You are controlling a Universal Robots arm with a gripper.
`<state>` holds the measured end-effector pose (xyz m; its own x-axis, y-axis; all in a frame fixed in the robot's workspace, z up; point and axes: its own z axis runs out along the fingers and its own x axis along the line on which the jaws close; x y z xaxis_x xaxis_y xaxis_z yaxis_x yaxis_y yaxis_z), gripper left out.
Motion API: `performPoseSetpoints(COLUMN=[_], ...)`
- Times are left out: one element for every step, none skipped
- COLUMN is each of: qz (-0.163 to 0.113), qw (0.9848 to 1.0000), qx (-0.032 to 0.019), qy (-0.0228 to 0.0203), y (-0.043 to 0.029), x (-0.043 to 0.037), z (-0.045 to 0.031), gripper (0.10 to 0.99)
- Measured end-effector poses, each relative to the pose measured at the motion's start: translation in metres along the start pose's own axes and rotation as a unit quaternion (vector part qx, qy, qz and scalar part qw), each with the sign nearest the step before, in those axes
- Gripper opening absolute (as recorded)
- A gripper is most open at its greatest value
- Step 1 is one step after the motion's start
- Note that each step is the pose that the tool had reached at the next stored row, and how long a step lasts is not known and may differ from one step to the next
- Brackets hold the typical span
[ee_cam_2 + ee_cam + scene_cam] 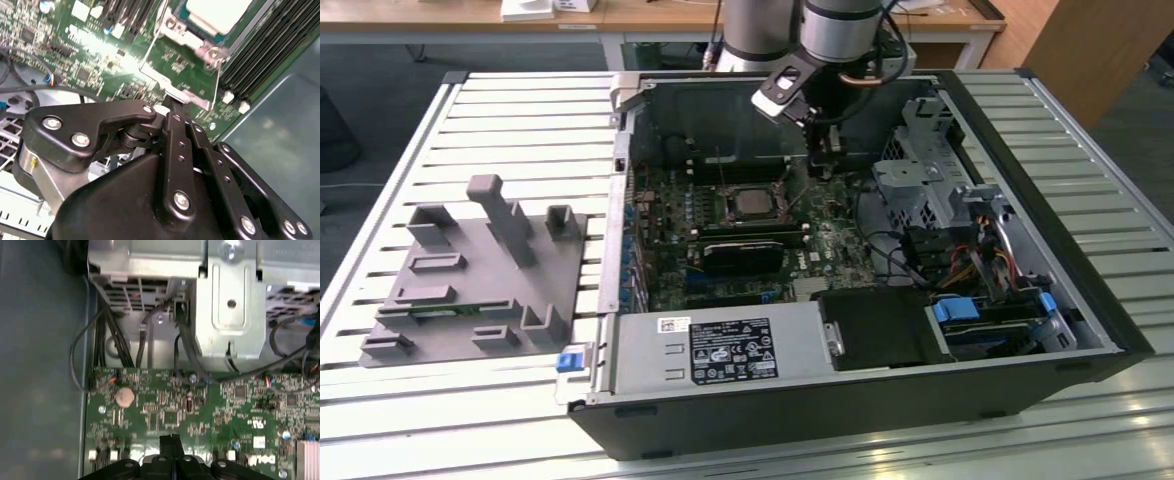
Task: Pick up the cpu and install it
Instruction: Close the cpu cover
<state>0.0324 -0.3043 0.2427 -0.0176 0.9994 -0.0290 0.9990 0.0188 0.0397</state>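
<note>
The cpu (pixel 750 203) is a small silver square lying flat in the socket on the green motherboard (pixel 670 262), inside the open computer case. In the second wrist view its pale top (pixel 217 12) shows inside the socket's metal frame (pixel 186 36). My gripper (pixel 825 160) hangs over the board just to the exterior view's right of the socket. Its black fingers are shut with nothing between them, and their tips (pixel 175 107) stand close to the frame's outer edge. In the first wrist view the shut gripper (pixel 171 441) points down at the board.
A grey tray (pixel 467 290) with upright posts lies on the slatted table at the exterior view's left. A metal drive cage (pixel 921 180) (pixel 230 305) with loose cables stands close beside the gripper. The boxed power supply (pixel 720 350) fills the case's near end.
</note>
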Motion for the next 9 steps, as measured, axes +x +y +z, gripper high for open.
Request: performPoseSetpoints(qz=[0.000,0.000,0.000,0.000,0.000,0.000,0.000,0.000,0.000], qw=[1.0000,1.0000,1.0000,1.0000,1.0000,1.0000,1.0000,1.0000,1.0000], qx=[0.0000,0.0000,0.0000,0.0000,0.0000,0.0000,0.0001,0.0002,0.0002], qy=[0.0001,0.0000,0.0000,0.0000,0.0000,0.0000,0.0000,0.0001,0.0001], y=[-0.0030,-0.0059,-0.0086,-0.0110,-0.0134,-0.0158,-0.0178,-0.0194,-0.0209], x=[0.0002,0.0003,0.0004,0.0005,0.0007,0.0008,0.0008,0.0009,0.0009], z=[-0.0001,-0.0003,-0.0004,-0.0005,-0.0006,-0.0007,-0.0007,-0.0008,-0.0008], gripper=[0.106,0.106,0.106,0.106,0.106,0.106,0.106,0.106,0.106])
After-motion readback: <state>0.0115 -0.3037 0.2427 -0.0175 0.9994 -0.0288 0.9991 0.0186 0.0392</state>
